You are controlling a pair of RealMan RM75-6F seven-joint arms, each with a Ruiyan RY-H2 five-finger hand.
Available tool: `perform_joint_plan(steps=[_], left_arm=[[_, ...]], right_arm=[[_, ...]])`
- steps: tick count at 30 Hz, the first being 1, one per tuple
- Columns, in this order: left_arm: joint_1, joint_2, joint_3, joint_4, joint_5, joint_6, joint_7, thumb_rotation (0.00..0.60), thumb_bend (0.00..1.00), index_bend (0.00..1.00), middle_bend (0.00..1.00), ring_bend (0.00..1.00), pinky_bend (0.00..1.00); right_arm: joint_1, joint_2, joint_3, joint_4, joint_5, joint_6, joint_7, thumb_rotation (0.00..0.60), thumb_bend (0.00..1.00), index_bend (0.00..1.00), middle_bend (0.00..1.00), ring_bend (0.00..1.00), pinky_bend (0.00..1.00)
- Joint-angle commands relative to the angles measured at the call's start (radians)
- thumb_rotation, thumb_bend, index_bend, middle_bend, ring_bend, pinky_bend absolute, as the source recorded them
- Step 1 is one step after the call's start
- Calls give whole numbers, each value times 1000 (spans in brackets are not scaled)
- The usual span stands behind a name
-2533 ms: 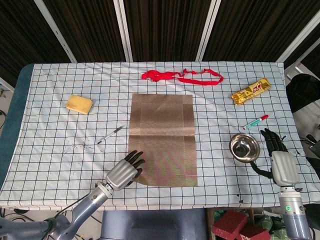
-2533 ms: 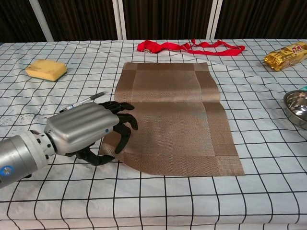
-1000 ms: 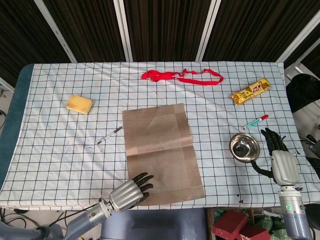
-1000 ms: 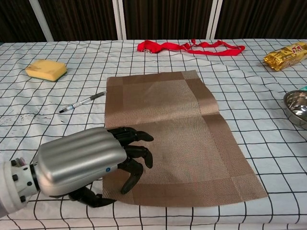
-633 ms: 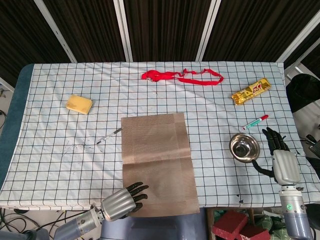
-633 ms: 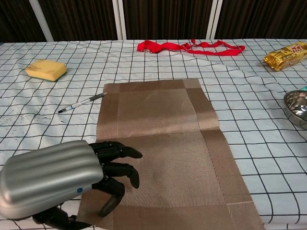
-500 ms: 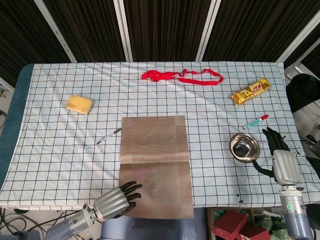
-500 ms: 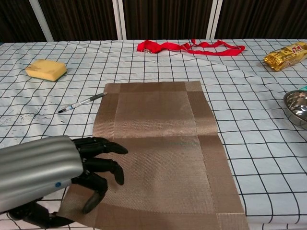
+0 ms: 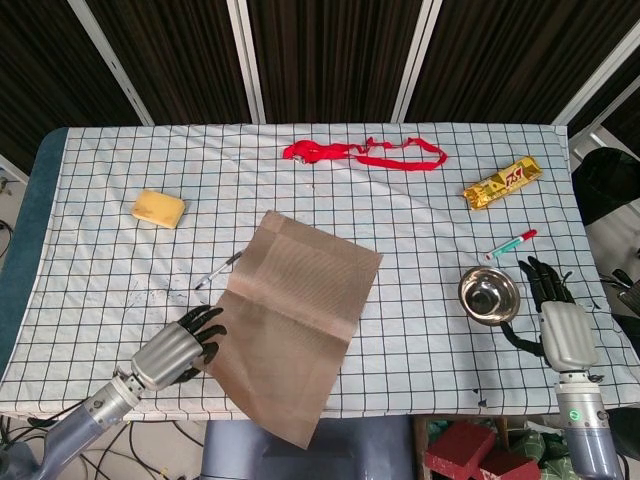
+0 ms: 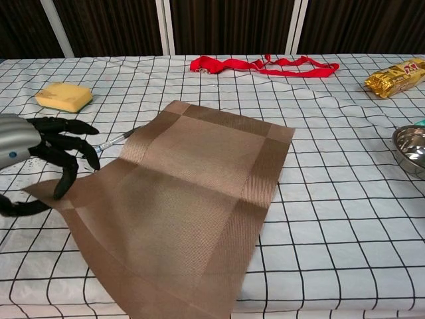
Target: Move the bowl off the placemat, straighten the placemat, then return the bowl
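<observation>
Gripping the placemat (image 9: 300, 322) by its near-left corner, the left hand (image 9: 178, 349) holds it skewed for realignment. The bowl (image 9: 489, 294) sits off-mat beside the open, empty right hand (image 9: 558, 318).

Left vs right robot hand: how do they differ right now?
The left robot hand holds up the skewed placemat corner; the right robot hand touches no mat, beside the steel bowl. Left lies angled, fingers curled; right points straight up-table. Both share silver backs and black fingers.
</observation>
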State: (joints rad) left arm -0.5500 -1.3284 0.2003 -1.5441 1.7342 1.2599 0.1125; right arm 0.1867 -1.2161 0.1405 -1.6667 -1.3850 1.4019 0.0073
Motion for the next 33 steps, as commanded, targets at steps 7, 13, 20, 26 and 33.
perform_joint_plan(steps=[7, 13, 20, 26, 33], left_arm=[[-40, -39, -121, 101, -117, -78, 42, 600, 457, 703, 285, 63, 125], [-79, -82, -200, 159, -179, -123, 85, 600, 456, 703, 285, 63, 124], [-125, -147, -270, 243, -218, -151, 150, 600, 457, 703, 285, 63, 124], [-161, -182, -319, 307, -252, -171, 210, 600, 457, 703, 284, 63, 123], [-211, -221, -374, 386, -292, -198, 299, 600, 457, 703, 284, 63, 123]], right_arm=[[0, 3, -1, -1, -2, -4, 6, 600, 228, 88, 17, 16, 172], [2, 4, -2, -2, -2, -9, 8, 600, 229, 89, 17, 17, 172], [2, 6, -3, -5, -1, -13, 9, 600, 228, 88, 17, 17, 172], [3, 6, -5, -6, -2, -17, 9, 600, 227, 89, 17, 16, 172], [5, 5, -6, -7, -2, -21, 8, 600, 228, 89, 17, 16, 171]])
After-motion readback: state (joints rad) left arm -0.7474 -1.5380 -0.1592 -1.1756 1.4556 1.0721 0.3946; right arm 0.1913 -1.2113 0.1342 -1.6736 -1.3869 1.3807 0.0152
